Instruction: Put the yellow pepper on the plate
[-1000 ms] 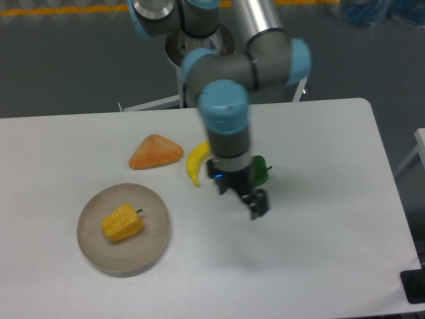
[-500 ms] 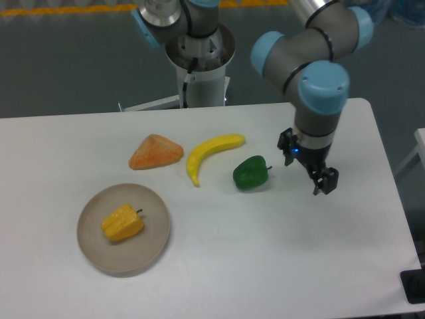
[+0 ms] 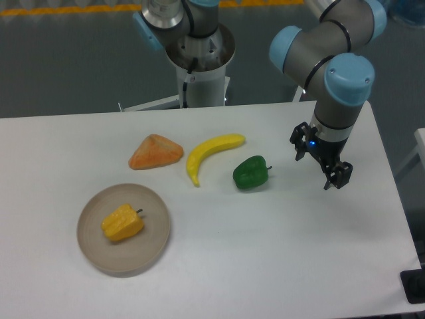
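The yellow pepper [image 3: 122,222] lies on the plate [image 3: 92,248] at the front left of the table, a little left of the plate's middle, its dark stem pointing right. My gripper [image 3: 337,177] hangs far off at the right side of the table, to the right of the green pepper. It is open and holds nothing.
A green pepper [image 3: 251,173] sits mid-table, left of the gripper. A yellow banana [image 3: 208,155] and an orange wedge [image 3: 155,152] lie behind the plate. The arm's base [image 3: 199,60] stands at the table's far edge. The table's right edge is close to the gripper.
The arm has swung from mid-table, in front of the green pepper, to the right side, uncovering the green pepper and the banana. The yellow pepper has stayed on the plate.
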You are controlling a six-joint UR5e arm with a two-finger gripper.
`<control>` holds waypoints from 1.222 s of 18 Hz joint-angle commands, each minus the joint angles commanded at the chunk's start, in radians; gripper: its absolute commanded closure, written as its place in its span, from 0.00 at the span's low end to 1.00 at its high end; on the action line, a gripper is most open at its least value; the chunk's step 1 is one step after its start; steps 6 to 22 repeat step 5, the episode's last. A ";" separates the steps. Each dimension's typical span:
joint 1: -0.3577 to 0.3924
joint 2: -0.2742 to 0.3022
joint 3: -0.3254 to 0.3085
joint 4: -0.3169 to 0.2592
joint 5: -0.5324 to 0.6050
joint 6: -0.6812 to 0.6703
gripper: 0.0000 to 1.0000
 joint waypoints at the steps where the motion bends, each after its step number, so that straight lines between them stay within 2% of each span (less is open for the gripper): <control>1: 0.000 0.000 0.000 0.000 -0.002 0.000 0.00; 22: -0.002 0.000 -0.002 0.003 -0.002 -0.002 0.00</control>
